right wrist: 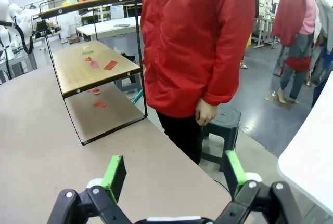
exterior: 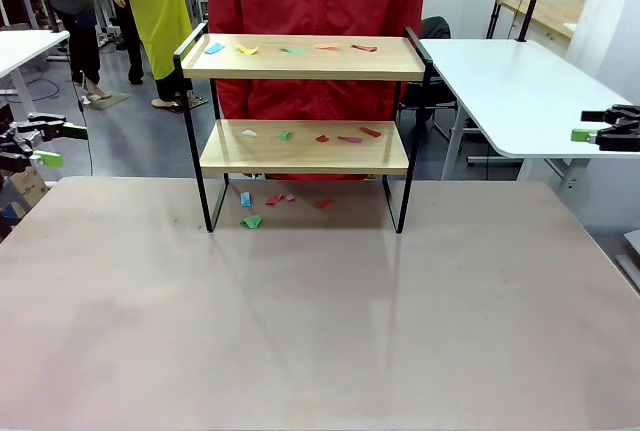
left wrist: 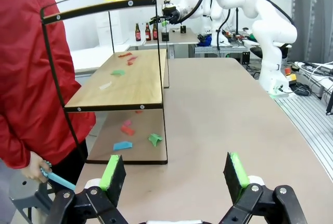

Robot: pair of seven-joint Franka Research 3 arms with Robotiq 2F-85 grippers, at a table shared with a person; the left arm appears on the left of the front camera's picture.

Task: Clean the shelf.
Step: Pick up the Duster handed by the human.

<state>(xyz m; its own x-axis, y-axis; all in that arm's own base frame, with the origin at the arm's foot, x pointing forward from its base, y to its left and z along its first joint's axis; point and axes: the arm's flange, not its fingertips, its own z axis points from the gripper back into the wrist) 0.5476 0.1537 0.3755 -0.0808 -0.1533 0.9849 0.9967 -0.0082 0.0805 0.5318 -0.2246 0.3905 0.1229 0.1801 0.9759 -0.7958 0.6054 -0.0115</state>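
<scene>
L end effector [left wrist: 174,171], R end effector [right wrist: 174,169] apart, empty; shelf [exterior: 300,69]: 5 scraps [exterior: 293,50] per board, more on bench [exterior: 320,331] beneath.

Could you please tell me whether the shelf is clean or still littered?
Still littered: coloured scraps lie on both boards of the shelf, and more lie on the table beneath it.

No text, brand, number or sign can be read in any of the views. The 3 dark bottles [left wrist: 147,31] at the upper middle of the left wrist view carry pale labels, but these are too small and blurred to make out.
</scene>
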